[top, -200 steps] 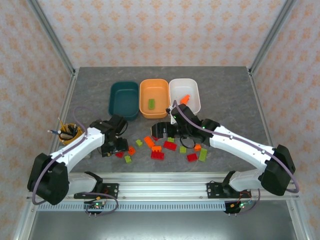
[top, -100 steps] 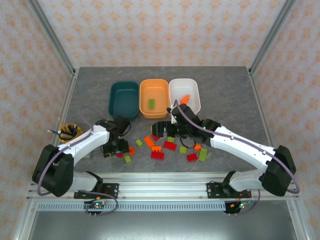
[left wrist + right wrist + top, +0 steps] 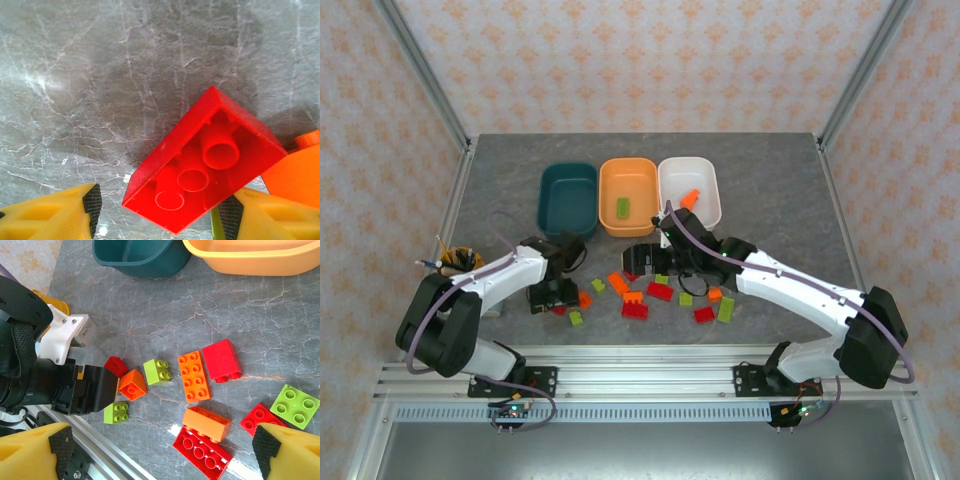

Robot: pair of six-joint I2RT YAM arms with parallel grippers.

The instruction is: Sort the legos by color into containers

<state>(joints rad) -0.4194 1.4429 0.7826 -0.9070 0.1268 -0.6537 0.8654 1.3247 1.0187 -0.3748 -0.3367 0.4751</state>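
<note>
Red lego [image 3: 205, 165] lies upside down on the table [image 3: 100, 75], hollow underside and 3 tubes facing the left wrist camera, set at a slant, with an orange lego [image 3: 300, 170] just beside its right end. Your left pincer [image 3: 161, 214] straddles it, unclenched: the right pad [image 3: 229, 217] is at the brick's lower corner, the left pad [image 3: 92, 207] stands apart with bare table between, so nothing is grasped yet. Step in hand, by my read: picking up this red piece. From above, the other loose legos [image 3: 640, 295] are scattered between the 2 arms, well short of the 3 tubs. The orange tub [image 3: 640, 185] holds 1 green piece, the white tub [image 3: 685, 175] holds 1 orange piece, and the teal tub [image 3: 568, 195] looks bare, so red probably goes there. Your right pincer [image 3: 161, 445] hangs wide open over the pile, holding nothing. Next you need to close the left pads squarely on the slanted brick without nudging the orange neighbour, lift clear, then carry it to the teal tub.
</note>
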